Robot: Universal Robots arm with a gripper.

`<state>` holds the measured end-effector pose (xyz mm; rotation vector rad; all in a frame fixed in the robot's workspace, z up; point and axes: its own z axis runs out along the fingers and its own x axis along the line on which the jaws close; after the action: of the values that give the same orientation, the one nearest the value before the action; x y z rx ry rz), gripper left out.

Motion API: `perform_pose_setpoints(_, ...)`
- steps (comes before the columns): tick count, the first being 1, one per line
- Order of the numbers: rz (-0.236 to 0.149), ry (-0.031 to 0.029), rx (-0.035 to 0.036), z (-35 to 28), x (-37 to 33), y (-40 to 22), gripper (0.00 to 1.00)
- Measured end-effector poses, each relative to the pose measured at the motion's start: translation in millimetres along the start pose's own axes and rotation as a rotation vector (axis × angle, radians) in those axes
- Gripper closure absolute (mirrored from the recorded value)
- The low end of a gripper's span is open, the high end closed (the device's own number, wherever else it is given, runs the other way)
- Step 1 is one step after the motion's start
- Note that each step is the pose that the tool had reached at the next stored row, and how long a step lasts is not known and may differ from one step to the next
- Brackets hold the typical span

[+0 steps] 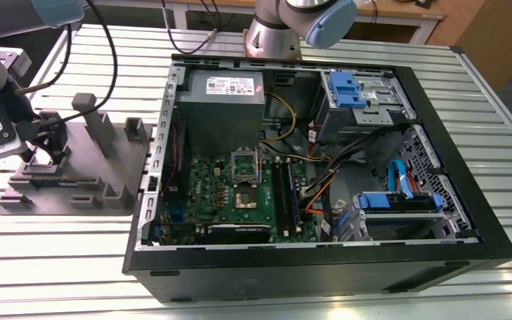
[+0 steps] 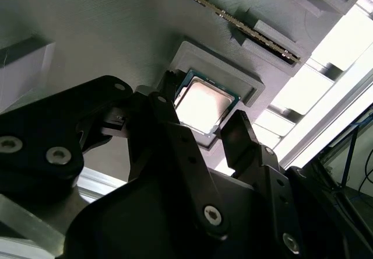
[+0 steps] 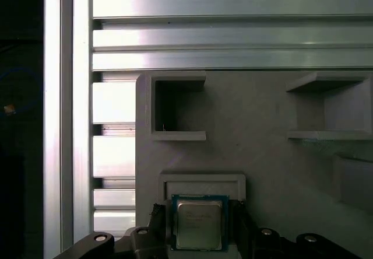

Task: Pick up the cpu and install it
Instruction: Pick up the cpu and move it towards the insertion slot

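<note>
Two black fingers [image 3: 158, 215] are seen spread astride the cpu [image 3: 199, 224], one set along each of two opposite edges. A thin strip of room is left at either side in the first wrist view, so the gripper [image 2: 201, 110] is held released, with nothing clasped. The cpu is laid flat, metal top up, in a shallow square pocket of the grey tray [image 3: 256, 148]. It is framed by a low raised rim on the side away from the gripper. Beyond that rim a stretch of bare tray surface is left free, bounded farther off by two box-shaped recesses.

In the second wrist view a thin board [image 2: 233, 23] is stood on edge in a slot just past the pocket. In the exterior view the tray is set on the slatted metal table [image 1: 61, 267], at the exterior view's left of the open computer case [image 1: 327, 273] and apart from it. Upright posts [image 1: 85, 107] are raised near the gripper. The motherboard [image 1: 238, 193] is well apart, inside the case walls.
</note>
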<state>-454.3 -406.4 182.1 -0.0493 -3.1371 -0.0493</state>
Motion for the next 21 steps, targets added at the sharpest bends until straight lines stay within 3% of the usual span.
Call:
perform_pose_setpoints(10, 0.000, 0.0001, 0.0005, -0.2, 0.0, 0.0, 0.42)
perform_pose_setpoints(11, 0.000, 0.0000, 0.0006, -0.2, 0.0, 0.0, 0.44)
perform_pose_setpoints(12, 0.000, 0.0000, 0.0006, -0.2, 0.0, 0.0, 0.51)
perform_pose_setpoints(15, 0.000, -0.0001, 0.0006, -0.2, 0.0, 0.0, 0.51)
perform_pose_setpoints(21, 0.000, 0.0000, 0.0007, -6.0, 0.0, 0.2, 0.53)
